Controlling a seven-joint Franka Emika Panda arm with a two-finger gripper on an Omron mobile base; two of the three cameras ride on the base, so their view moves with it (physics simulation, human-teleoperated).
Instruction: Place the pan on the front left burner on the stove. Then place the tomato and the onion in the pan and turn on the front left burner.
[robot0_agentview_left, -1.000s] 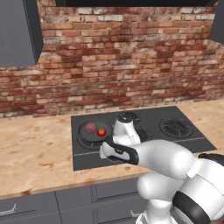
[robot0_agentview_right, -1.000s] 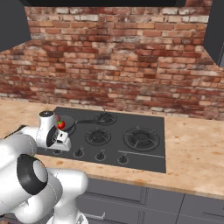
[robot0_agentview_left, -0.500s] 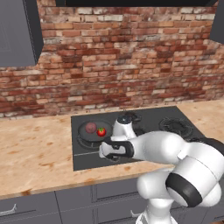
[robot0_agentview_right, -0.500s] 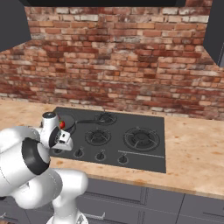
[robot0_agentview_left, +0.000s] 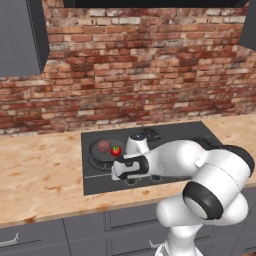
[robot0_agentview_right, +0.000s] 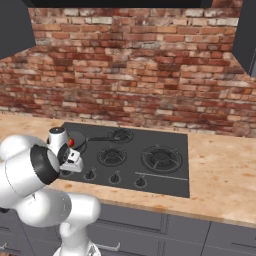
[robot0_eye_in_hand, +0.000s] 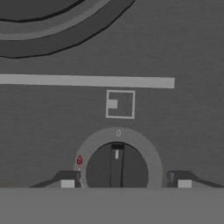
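The dark pan (robot0_agentview_left: 102, 154) sits on the front left burner (robot0_agentview_left: 94, 162) of the black stove (robot0_agentview_left: 192, 145). Inside it lie the dull purple onion (robot0_agentview_left: 103, 145) and the bright red tomato (robot0_agentview_left: 116, 150). In the right base view the tomato (robot0_agentview_right: 71, 142) peeks out beside my arm. My gripper (robot0_eye_in_hand: 124, 180) hangs over the stove's front edge, open, its fingertips (robot0_eye_in_hand: 68, 179) on either side of a round dark knob (robot0_eye_in_hand: 116, 170) without touching it. The knob's pointer aims at the 0 mark; a small red flame sign (robot0_eye_in_hand: 79, 160) sits to its left.
More knobs (robot0_agentview_right: 114, 178) line the stove's front edge. Three other burners (robot0_agentview_right: 161, 158) lie to the right and behind. A wooden counter (robot0_agentview_left: 40, 175) flanks the stove, with a brick wall (robot0_agentview_left: 130, 75) behind and dark cabinets (robot0_agentview_left: 20, 35) overhead.
My arm has stretched further left and its elbow has swung up. The hand has stayed low over the front left knob; pan, onion and tomato have not moved.
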